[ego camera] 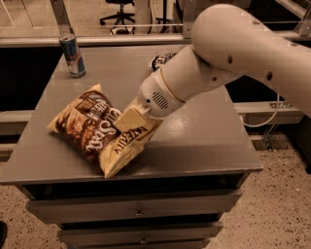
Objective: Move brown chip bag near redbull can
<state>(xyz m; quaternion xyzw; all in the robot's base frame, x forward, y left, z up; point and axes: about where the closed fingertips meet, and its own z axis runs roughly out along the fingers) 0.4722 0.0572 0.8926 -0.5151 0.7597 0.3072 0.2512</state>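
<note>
Your hand (pixel 130 119) is down on the brown chip bag (pixel 90 129), meeting it at the bag's right-hand yellow edge, just above the "LATE JULY" print. From here you cannot tell whether the hand is clamped on the bag or only pressing against it, since the pale tip you see lies over the top face and the rest is hidden behind the wrist. The bag lies on the front left part of the grey tabletop (pixel 204 141), brown face up, its long axis running diagonally from the left edge toward the front, and its lowest yellow corner reaches close to the front lip. The redbull can (pixel 73 56) stands upright at the back left corner of the tabletop, well apart from the bag, with bare surface between them. Your arm (pixel 233 53) comes in from the upper right and crosses over the middle of the tabletop. Behind it, toward the back, a small dark packet (pixel 159 60) shows partly, the arm covering the rest of it. Below the tabletop you see closed drawers (pixel 138 210), and an office chair (pixel 118 9) stands on the floor far behind.
</note>
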